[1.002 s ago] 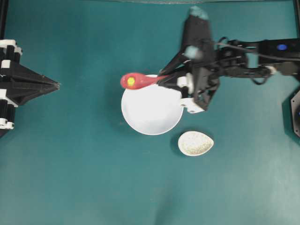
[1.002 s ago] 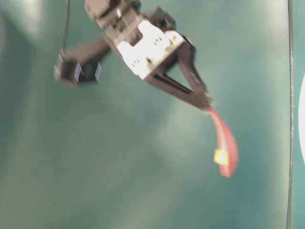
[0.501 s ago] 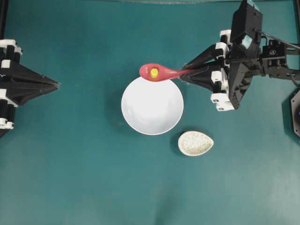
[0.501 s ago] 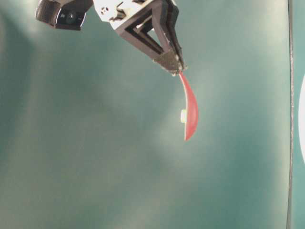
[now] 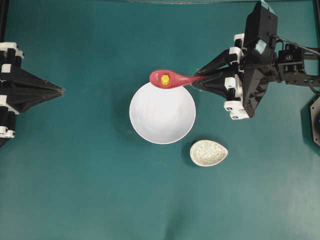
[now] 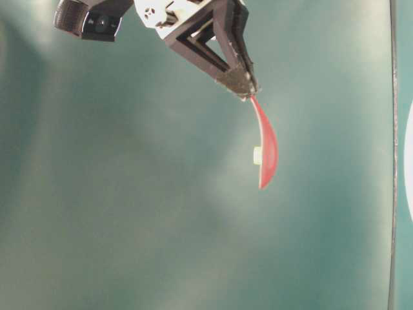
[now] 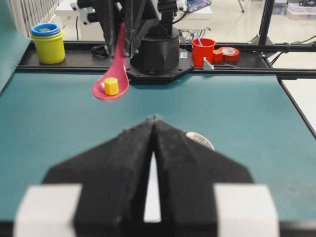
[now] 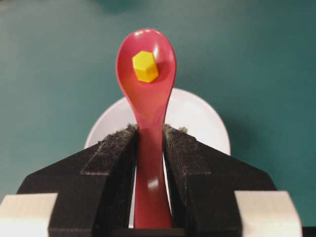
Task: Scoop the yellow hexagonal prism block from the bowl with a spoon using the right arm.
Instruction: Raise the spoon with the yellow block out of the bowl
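The right arm's black two-finger gripper [image 5: 196,81], jaws clamped on the handle of the glossy pink-red spoon [image 5: 172,79], holds it above the upper rim of the round white bowl [image 5: 162,120], centre frame. The tiny yellow hexagonal block [image 5: 164,79] sits in the scoop. The left gripper [image 5: 59,91], jaws together, rests at the left edge.

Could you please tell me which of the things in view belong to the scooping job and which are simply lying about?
Part of the job:
- spoon, clamped in the right gripper
- yellow hexagonal prism block, sitting in the spoon's scoop
- white bowl

Lying about:
- speckled spoon rest
- left gripper, shut and holding nothing
- red cup, tape rolls and stacked cups beyond the table
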